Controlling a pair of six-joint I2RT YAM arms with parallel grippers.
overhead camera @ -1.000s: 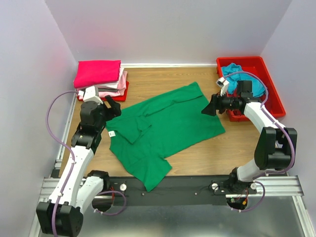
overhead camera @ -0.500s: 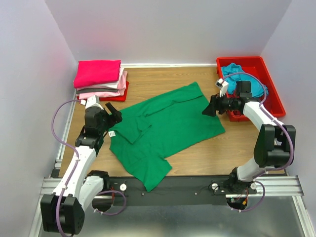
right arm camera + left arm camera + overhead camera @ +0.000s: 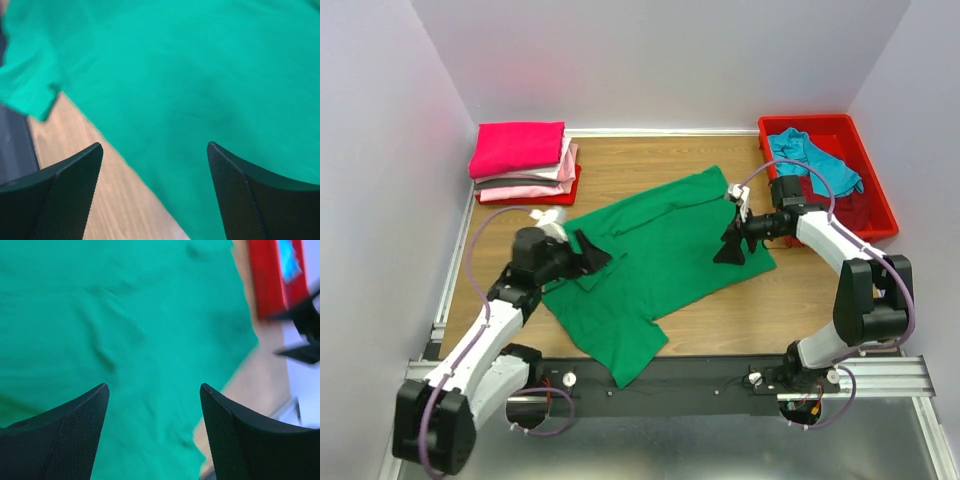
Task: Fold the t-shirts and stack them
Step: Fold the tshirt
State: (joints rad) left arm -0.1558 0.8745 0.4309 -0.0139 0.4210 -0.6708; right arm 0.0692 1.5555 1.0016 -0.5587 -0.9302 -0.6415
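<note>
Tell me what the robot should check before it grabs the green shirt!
1. Left gripper open with nothing in it: ok.
2. Right gripper open with nothing in it: ok.
3. Both grippers over the green t-shirt: ok.
4. Green t-shirt lying smooth and flat: not ok; it is wrinkled, one sleeve is folded over, and its near end hangs over the table's edge.
5. Folded stack out of the way in the far left corner: ok.
6. Fingers touching the cloth: not yet.
</note>
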